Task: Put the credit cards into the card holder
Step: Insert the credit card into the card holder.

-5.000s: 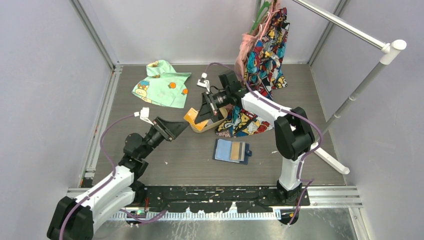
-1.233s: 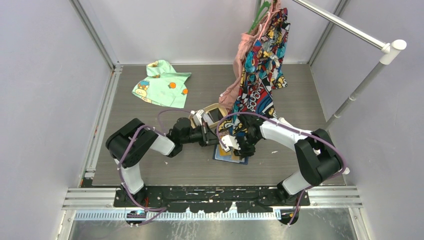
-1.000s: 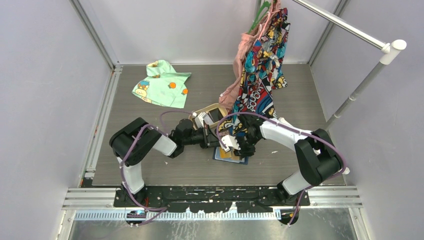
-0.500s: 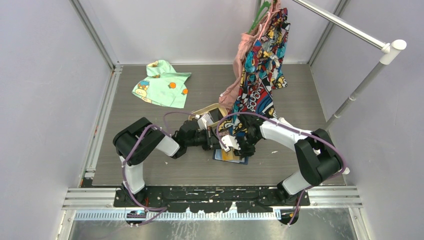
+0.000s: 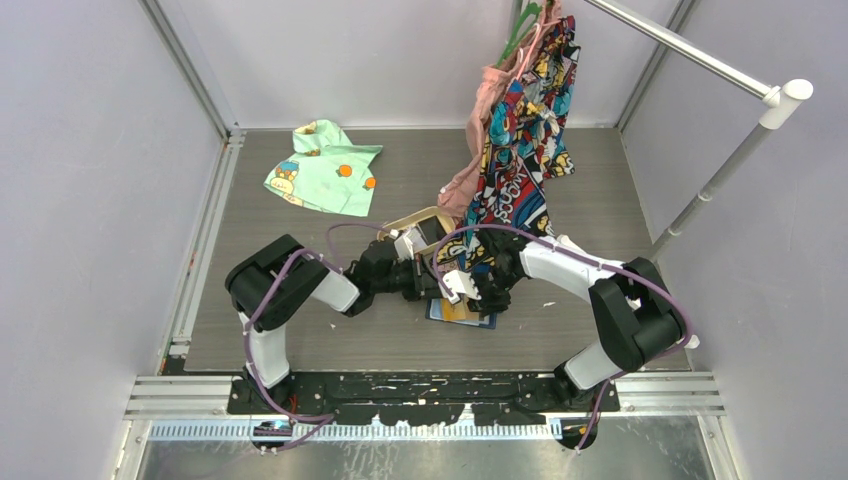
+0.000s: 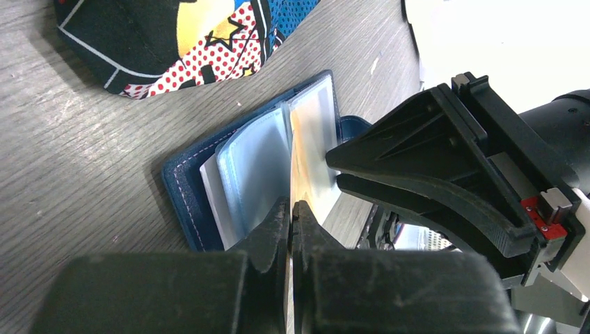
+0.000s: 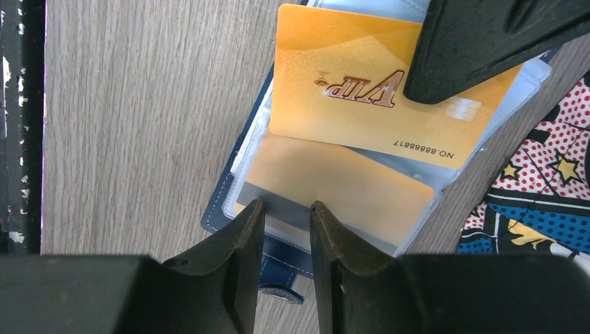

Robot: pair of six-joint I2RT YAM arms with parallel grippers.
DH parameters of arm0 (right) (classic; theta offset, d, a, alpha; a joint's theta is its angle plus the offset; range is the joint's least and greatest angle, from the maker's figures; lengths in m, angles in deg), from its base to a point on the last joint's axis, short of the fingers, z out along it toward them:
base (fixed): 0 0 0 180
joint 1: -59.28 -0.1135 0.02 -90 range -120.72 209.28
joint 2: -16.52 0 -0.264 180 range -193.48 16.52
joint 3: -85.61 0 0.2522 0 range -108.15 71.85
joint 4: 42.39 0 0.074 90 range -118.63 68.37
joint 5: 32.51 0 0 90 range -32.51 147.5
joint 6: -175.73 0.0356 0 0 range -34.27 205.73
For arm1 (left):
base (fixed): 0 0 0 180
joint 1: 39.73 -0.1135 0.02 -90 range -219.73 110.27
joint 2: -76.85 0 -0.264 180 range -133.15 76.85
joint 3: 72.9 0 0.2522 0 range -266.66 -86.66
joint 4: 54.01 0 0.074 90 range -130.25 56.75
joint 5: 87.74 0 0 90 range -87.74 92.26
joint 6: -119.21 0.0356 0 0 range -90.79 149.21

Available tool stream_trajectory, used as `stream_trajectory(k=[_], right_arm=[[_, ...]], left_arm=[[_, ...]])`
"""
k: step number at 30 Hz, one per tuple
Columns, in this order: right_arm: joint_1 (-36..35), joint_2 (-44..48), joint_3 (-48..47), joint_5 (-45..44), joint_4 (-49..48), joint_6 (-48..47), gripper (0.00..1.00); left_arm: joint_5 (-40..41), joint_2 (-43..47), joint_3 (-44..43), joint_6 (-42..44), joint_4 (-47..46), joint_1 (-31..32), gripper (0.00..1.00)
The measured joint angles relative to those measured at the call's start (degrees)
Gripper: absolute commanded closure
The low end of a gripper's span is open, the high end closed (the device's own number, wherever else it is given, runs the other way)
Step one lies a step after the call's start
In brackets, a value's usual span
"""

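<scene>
Left wrist view: the left tool (image 6: pixel 291 217) is closed on the orange-yellow credit card (image 6: pixel 311 149). The card stands on edge between the fingers and runs up the middle of the frame into the open card holder (image 6: pixel 182 182). The card holder lies on the table (image 6: pixel 76 188) at frame centre, navy cover down, with its pale glossy pockets fanned upward. A comic-print cloth (image 6: pixel 188 42) lies just beyond it at the upper left. The right tool (image 6: pixel 336 169) enters from the right, its tips just beside the card. Right wrist view: the card (lettered VIP) lies across the top of the frame, its upper right corner covered by the left tool, and a hazy orange patch shows in the glossy pocket below it. The right tool's jaws stand partly apart at the near edge of the pockets; whether the tips touch a pocket cannot be told. Top external view: both tools meet over the card holder at lower centre of the table, and a green printed cloth (image 5: pixel 325 167) lies well apart at the upper left.
</scene>
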Motion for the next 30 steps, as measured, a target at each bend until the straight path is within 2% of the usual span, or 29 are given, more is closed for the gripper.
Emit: stream_trajectory(k=[30], right_arm=[[-0.02, -0.13, -0.13, -0.09, -0.07, 0.0, 0.67]], left_arm=[[0.24, 2.12, -3.8, 6.36, 8.55, 0.0, 1.0]])
